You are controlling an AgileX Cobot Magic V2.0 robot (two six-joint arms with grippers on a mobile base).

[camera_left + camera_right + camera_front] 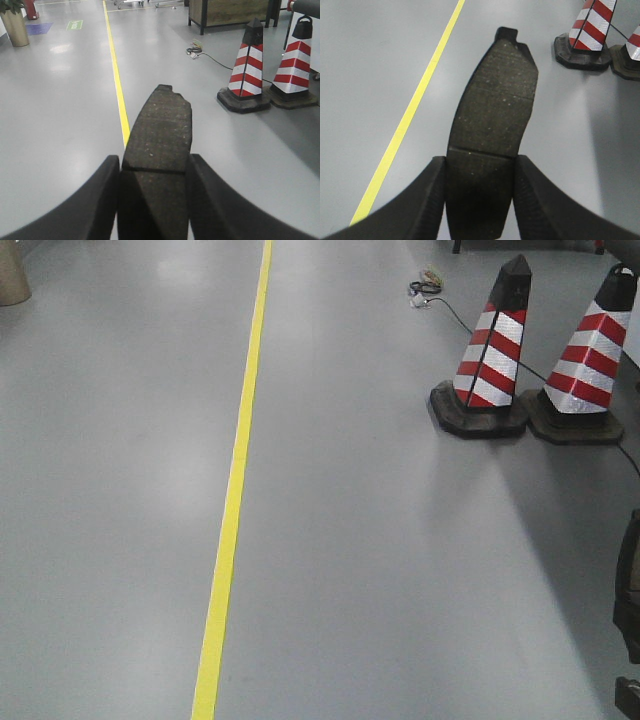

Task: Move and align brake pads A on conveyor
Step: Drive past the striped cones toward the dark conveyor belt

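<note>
We find the left claw clamped on a brake pad at its groove. The long axis runs straight out ahead, tabbed end away, held above the grey floor. The right claw grips a second pad likewise and is pitched more downward, near the yellow line. Striped cones stand to the right.

Even overhead light, soft glare on floor, cones throw faint shadows toward cam; near foreground blurry.
</note>
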